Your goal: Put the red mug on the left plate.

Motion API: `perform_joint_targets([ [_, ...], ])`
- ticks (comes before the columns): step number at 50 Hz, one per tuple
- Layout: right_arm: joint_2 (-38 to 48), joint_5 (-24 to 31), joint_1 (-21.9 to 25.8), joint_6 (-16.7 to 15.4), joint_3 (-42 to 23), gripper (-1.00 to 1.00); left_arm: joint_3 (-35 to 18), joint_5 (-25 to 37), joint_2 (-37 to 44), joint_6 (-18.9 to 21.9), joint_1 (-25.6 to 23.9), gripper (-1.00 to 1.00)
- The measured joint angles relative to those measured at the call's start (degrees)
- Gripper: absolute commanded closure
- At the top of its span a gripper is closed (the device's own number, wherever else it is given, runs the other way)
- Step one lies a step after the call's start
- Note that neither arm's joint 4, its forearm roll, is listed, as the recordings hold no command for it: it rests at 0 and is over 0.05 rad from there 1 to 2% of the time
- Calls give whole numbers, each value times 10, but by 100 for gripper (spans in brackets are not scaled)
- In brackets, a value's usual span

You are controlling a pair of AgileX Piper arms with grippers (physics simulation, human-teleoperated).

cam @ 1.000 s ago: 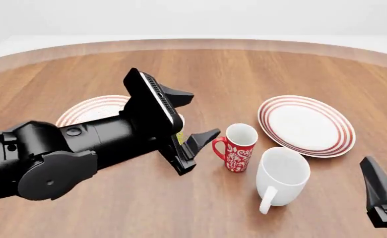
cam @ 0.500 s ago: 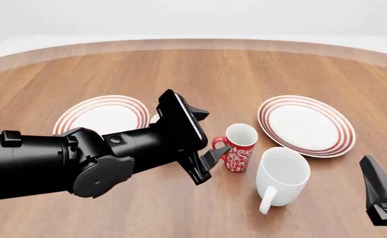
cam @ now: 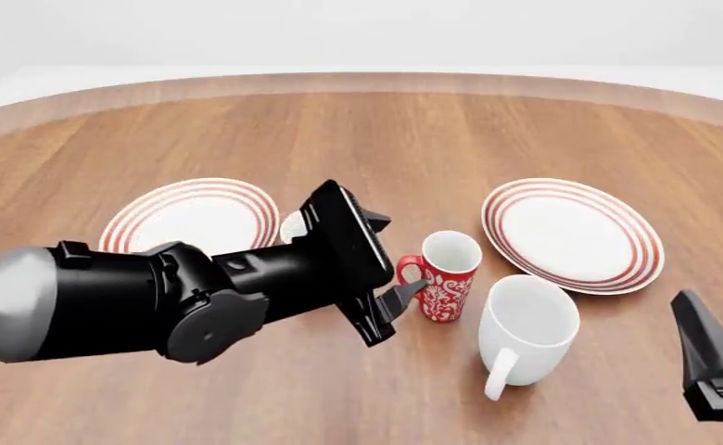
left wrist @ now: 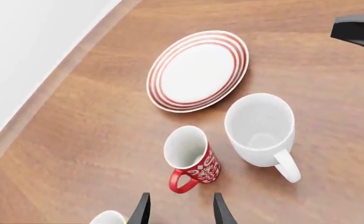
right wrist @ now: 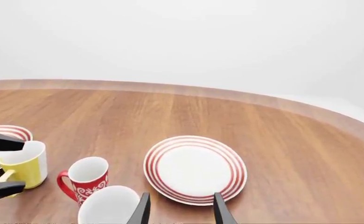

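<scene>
One yellow mug (right wrist: 25, 164) is showing most clearly in the right wrist view. Red mug (cam: 443, 275) is standing upright, floral-patterned, handle facing the left gripper (cam: 384, 258), whose jaws are gaping open; right gripper (right wrist: 178, 208) jaws are likewise parted.

A bare simulated tabletop scene: round wooden table (cam: 461, 130), blank white surroundings, only mugs and plates

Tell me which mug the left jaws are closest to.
The red mug with the white floral pattern; the left gripper flanks its handle, unlike the yellow mug and white mug.
</scene>
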Motion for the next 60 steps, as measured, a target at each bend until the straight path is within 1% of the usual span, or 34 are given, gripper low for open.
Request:
perform_joint_targets([
  [25, -14, 14, 2, -2, 0, -100, -11, -30, 66, 32, 19, -100],
  [37, -4, 5, 3, -2, 0, -100, -22, -36, 89, 40, 24, -100],
  [60, -3, 1, 8, -4, 0, -100, -51, -43, 142, 69, 41, -100],
])
